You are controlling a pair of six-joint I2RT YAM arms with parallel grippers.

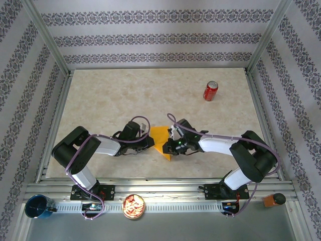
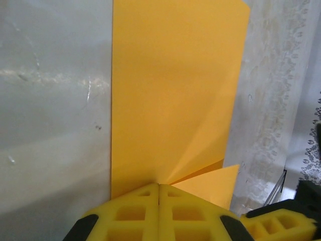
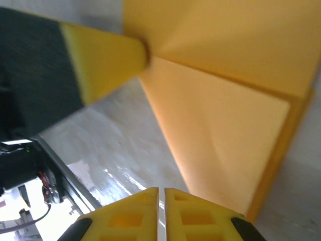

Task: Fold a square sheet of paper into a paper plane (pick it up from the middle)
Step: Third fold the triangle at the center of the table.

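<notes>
Bench point(image 1: 100, 100): pale, marbled slab, smooth with a faint sheen and a few scuffs. It carries the red soda can point(image 1: 210, 91) toward its far right.
Square sheet of paper point(image 1: 161, 138): lies flat, well apart from the can, nearer the arm bases and to the can's left. It is now a creased, partly folded orange-yellow shape, with one long straight edge, layered flaps and a diagonal crease.
Handling, as a judgement: very light, thin and limp. It will likely slide on the smooth bench and crumple or tear under a hard pinch. Its folds should spring back unless pressed flat.
Where to take hold, as a judgement: along a folded edge, where the doubled layers are stiffer, and around the middle as the task asks.
Soda can: small red cylinder, glossy metal, standing upright.
Left fingers point(image 2: 135, 211): yellow, ribbed blocks pressed together. Their tips touch the sheet's edge on the side away from the can. Nothing shows between them.
Right fingers point(image 3: 130, 216): same yellow blocks, all but together with a hairline slit. They hover just over the sheet's can-side flap and pinch nothing.
</notes>
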